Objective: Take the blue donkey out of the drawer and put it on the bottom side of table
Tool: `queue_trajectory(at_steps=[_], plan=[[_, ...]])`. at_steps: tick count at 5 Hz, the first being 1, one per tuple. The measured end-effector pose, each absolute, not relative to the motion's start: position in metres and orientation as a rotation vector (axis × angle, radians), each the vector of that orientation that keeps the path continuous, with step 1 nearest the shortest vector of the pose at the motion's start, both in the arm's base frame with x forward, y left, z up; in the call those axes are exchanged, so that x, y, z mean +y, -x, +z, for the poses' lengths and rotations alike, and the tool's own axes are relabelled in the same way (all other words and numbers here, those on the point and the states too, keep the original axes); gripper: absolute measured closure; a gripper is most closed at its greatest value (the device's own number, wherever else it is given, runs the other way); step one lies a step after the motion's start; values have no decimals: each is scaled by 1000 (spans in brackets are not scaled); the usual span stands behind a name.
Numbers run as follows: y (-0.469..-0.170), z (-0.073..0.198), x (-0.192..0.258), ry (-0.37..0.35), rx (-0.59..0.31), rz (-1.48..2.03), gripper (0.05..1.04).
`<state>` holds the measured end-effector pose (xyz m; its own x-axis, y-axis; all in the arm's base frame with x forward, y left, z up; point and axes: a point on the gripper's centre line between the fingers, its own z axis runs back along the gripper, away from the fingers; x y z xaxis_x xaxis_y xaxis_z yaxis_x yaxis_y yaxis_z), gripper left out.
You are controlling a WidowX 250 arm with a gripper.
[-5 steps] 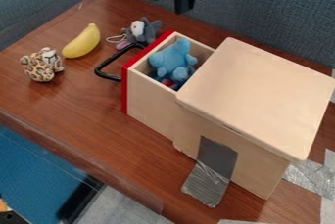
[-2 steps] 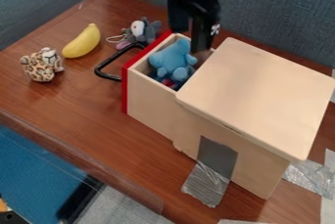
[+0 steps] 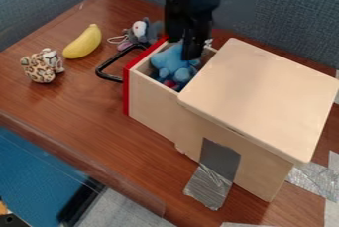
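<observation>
Blue donkey (image 3: pixel 165 63), a soft toy, sits in the open drawer (image 3: pixel 151 101) near twelve o'clock from the center of the scene as a robot gripper (image 3: pixel 183 50) hangs over it. The step in hand appears to be the final approach to the grasp, with the lift out of the drawer yet to come.

From left, a leopard-spotted toy (image 3: pixel 39 69) lies at ten o'clock, with a yellow banana (image 3: pixel 83 42) between ten and eleven and a gray plush toy (image 3: pixel 140 31) near eleven. The drawer's black handle (image 3: pixel 104 76) juts toward ten. The gripper's fingers stand spread, the right one in front of part of the donkey; whether it touches the fabric cannot be told. At three o'clock stands the pale wooden cabinet (image 3: pixel 261 94).

The next move likely calls for lowering the fingers around the toy, clear of the drawer walls, then closing, lifting straight up and carrying it toward seven o'clock, to the near side of the brown table (image 3: pixel 142 159).

The donkey is light blue and plump, its rounded body at left, its stubby feet pointing toward six o'clock, its upper right partly hidden. It looks squeezable and should give under a firm pinch.
</observation>
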<state>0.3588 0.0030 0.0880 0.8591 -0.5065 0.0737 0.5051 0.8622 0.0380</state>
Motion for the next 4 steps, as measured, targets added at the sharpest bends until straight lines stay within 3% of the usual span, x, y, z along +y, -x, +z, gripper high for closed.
queue_trajectory(at_steps=[1,2,3,4], plan=[[-361,84,4,-26,-75,-522,647],[-362,84,4,-22,-70,-513,817],[-366,96,6,20,-80,-494,884],[-364,126,17,74,-131,-470,910]])
